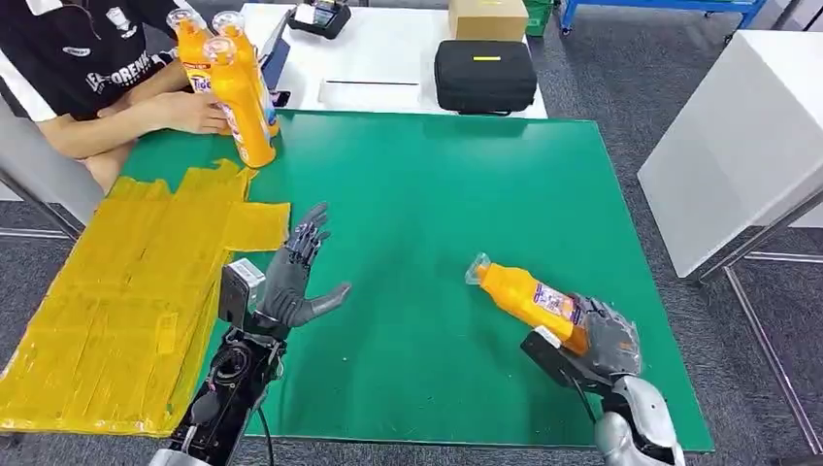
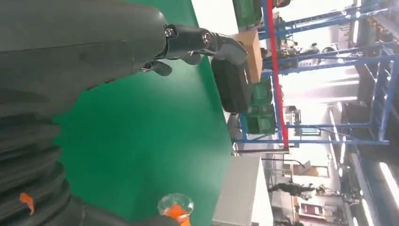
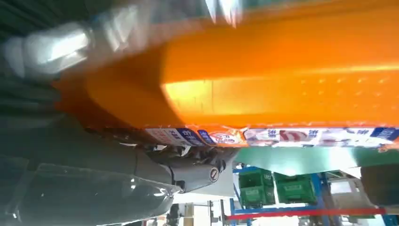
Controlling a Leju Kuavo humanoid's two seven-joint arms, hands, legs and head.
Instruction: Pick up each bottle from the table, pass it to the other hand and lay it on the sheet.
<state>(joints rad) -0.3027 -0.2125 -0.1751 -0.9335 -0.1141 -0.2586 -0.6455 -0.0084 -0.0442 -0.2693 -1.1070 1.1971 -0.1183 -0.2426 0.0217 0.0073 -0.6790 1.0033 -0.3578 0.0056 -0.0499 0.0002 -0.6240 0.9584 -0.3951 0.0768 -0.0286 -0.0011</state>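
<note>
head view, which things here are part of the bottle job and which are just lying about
Part of the job:
held bottle in right hand
left hand, open
three standing bottles
yellow sheet

Lying about:
black case
cardboard box
black device
person's arm beside the standing bottles

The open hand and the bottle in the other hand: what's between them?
Just bare green table between left hand and bottle, in the head view.

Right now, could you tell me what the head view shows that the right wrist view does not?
Head view but not right wrist view: the open left hand, the yellow sheet, and three orange bottles beside a person's hand. Also in the right wrist view: green crates. Both: the right hand gripping an orange bottle over the green table.
</note>
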